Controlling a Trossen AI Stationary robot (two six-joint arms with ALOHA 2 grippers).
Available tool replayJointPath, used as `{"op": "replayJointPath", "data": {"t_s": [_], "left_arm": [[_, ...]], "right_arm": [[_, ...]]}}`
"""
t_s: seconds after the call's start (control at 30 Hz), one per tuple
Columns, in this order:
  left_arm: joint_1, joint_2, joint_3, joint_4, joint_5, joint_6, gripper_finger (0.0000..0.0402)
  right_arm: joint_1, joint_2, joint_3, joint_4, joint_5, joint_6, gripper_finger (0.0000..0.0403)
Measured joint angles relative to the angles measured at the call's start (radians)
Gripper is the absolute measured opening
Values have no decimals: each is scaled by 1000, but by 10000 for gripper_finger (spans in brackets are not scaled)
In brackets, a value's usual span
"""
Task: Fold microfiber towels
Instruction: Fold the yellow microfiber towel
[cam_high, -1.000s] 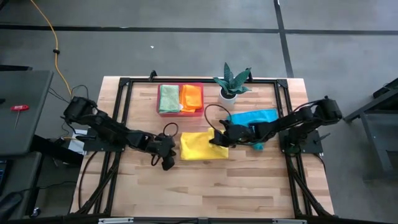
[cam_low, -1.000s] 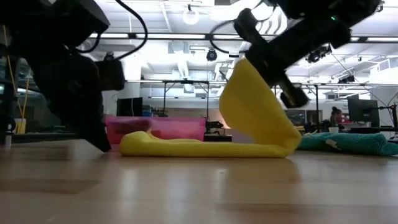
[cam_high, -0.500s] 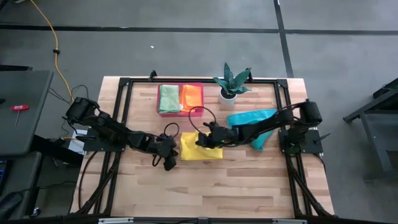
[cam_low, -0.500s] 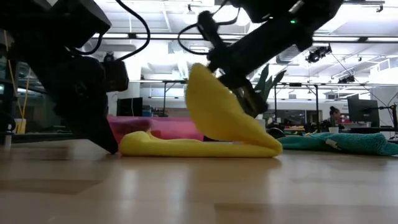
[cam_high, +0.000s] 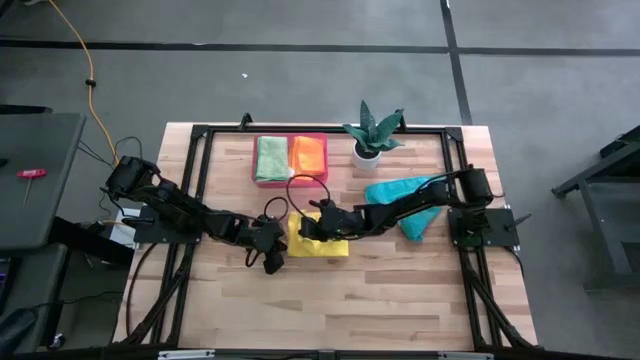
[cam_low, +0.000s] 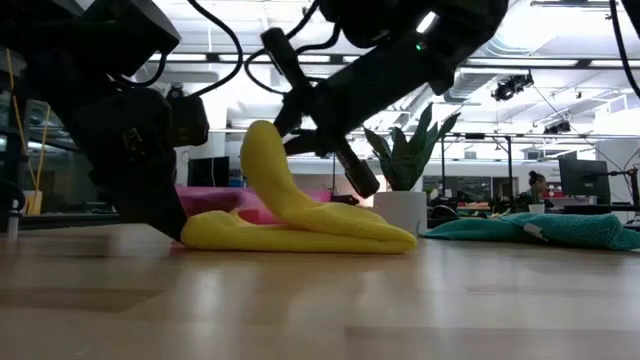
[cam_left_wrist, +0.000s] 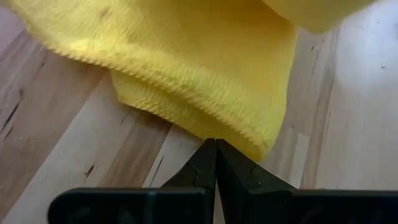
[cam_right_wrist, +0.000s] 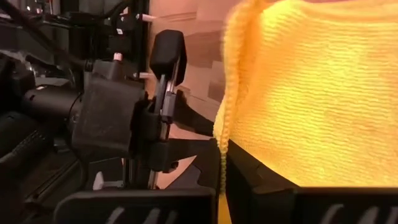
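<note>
Right gripper (cam_high: 309, 226) is gripping edge of yellow towel (cam_high: 332, 243) at table centre, folding it toward closed left gripper (cam_high: 274, 254) pinning other end; should lay edges aligned w/o dragging.

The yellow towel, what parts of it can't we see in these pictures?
- High view: the right gripper and its arm cover much of the yellow towel.
- Left wrist view: the towel runs off the picture's edges; the left gripper is shut beside its corner.
- Right wrist view: the towel fills the right half of the picture, hiding the table there.
</note>
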Motion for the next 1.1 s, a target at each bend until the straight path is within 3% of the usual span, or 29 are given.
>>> {"op": "replayJointPath", "data": {"t_s": [0.37, 0.67, 0.8, 0.93, 1.1], "left_arm": [[2, 0, 0, 3, -1, 6, 0], [2, -1, 0, 0, -1, 8, 0], [2, -1, 0, -5, 16, 8, 0], [3, -32, 2, -85, 63, 18, 0], [2, -152, -1, -270, 71, 38, 0]], "right_arm": [[-3, 2, -8, 7, -2, 60, 12], [-51, 2, -8, 163, -64, 54, 149], [-85, -11, -8, 223, -122, -60, 199], [-133, -81, -9, 125, -194, -201, 212], [-164, -219, -9, -189, -179, -416, 213]]}}
